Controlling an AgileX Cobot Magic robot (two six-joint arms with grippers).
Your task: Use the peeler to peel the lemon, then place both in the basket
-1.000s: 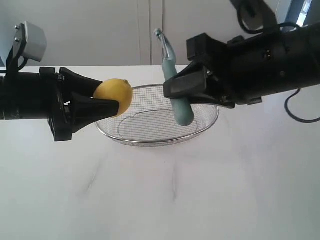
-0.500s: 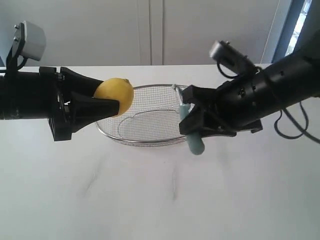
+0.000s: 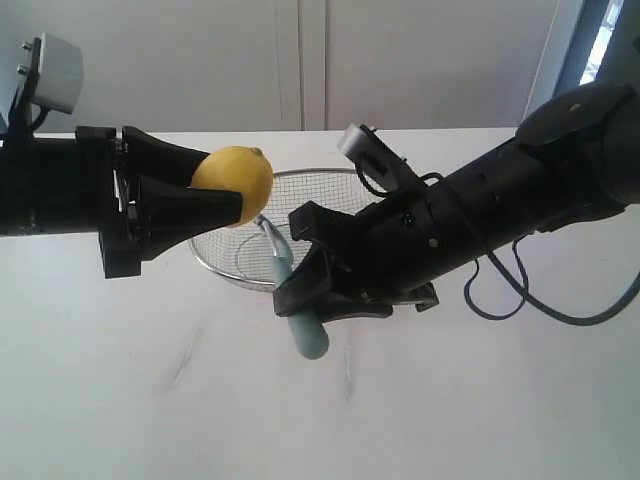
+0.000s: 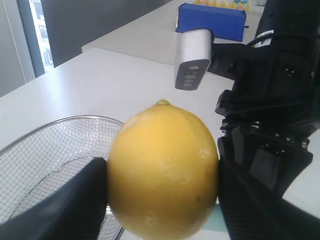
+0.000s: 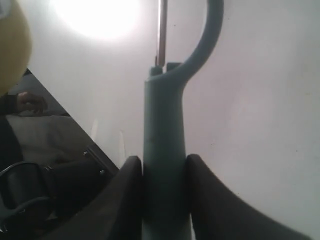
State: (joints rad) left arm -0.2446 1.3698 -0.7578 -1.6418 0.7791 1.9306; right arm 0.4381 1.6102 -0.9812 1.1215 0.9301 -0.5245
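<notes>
The bright yellow lemon (image 3: 235, 182) (image 4: 162, 167) is held in the air over the basket's left rim, my left gripper (image 3: 222, 192) (image 4: 162, 197) shut on its two sides. My right gripper (image 3: 297, 297) (image 5: 164, 172) is shut on the pale teal handle of the peeler (image 3: 305, 328) (image 5: 164, 150). The peeler slants up to the left, its metal blade head (image 3: 266, 228) just under the lemon. The wire mesh basket (image 3: 232, 262) (image 4: 47, 150) stands on the white table behind both grippers, partly hidden by the right arm.
A blue box (image 4: 212, 20) lies beyond the far edge of the table in the left wrist view. The right arm's black cable (image 3: 545, 300) loops down over the table on the right. The white tabletop (image 3: 320, 410) stretches in front of the basket.
My right gripper has swung down and left across the basket with the peeler, from higher up to slanting under the lemon. The left gripper with the lemon has risen slightly.
</notes>
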